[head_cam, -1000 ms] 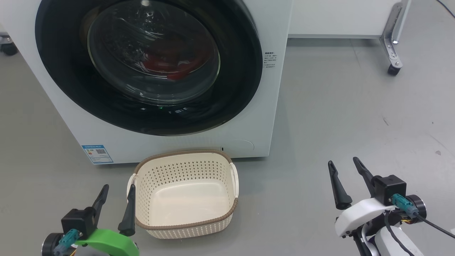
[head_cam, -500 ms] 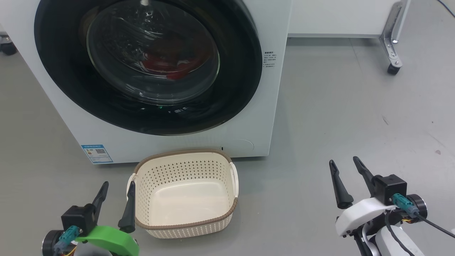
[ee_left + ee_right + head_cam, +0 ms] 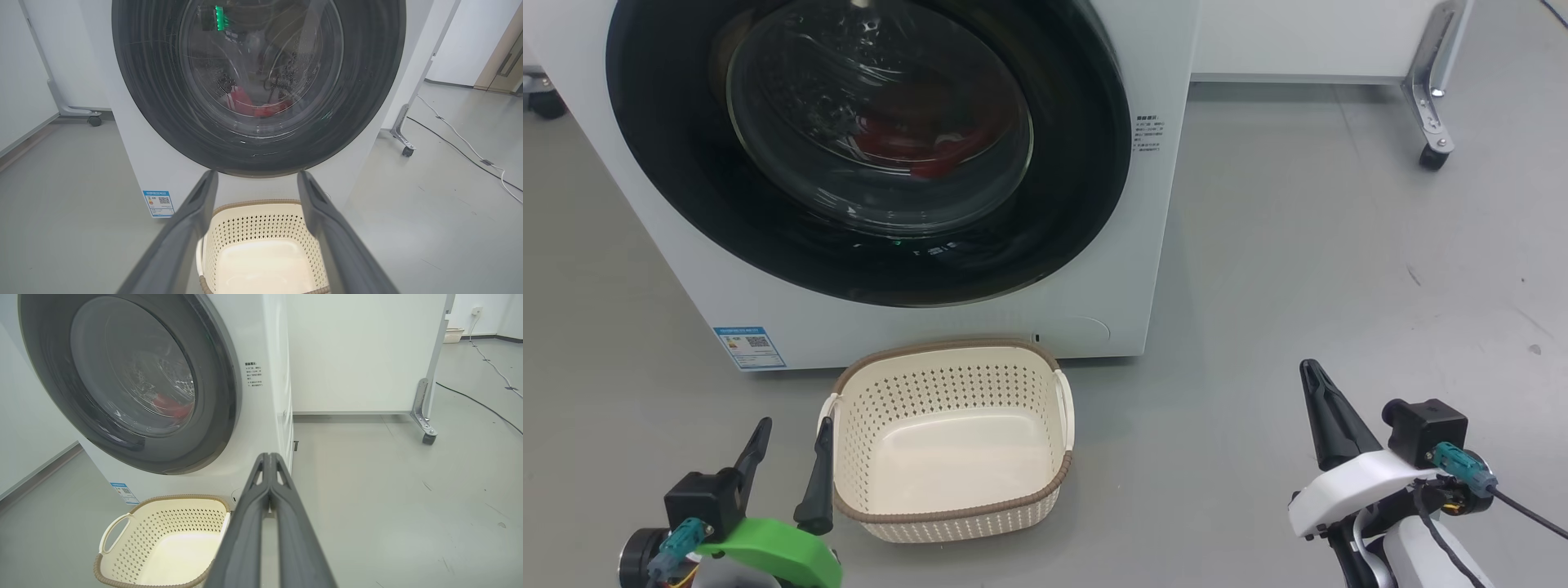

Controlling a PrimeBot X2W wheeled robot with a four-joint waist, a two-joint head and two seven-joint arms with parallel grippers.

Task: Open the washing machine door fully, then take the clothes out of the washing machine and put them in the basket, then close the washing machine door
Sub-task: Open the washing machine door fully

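The white washing machine (image 3: 1143, 269) stands ahead with its round black door (image 3: 1086, 204) closed. Red clothes (image 3: 907, 151) show through the glass bowl, also as the clothes (image 3: 249, 104) in the left wrist view and the clothes (image 3: 171, 408) in the right wrist view. The cream basket (image 3: 947, 510) sits empty on the floor just before the machine. My left gripper (image 3: 788, 445) hangs open at the basket's left rim, with nothing between its fingers (image 3: 192, 220). My right gripper (image 3: 1313, 376) is shut on nothing, low over the floor, right of the basket.
Grey floor spreads to the right of the machine. A white panel on a metal leg with a caster (image 3: 1431, 155) stands at the back right. Cables (image 3: 482, 402) run along the floor behind it. A blue label (image 3: 749, 347) marks the machine's lower left.
My right gripper has closed its fingers together on nothing. The left gripper has stayed open in place. The head view has shifted slightly.
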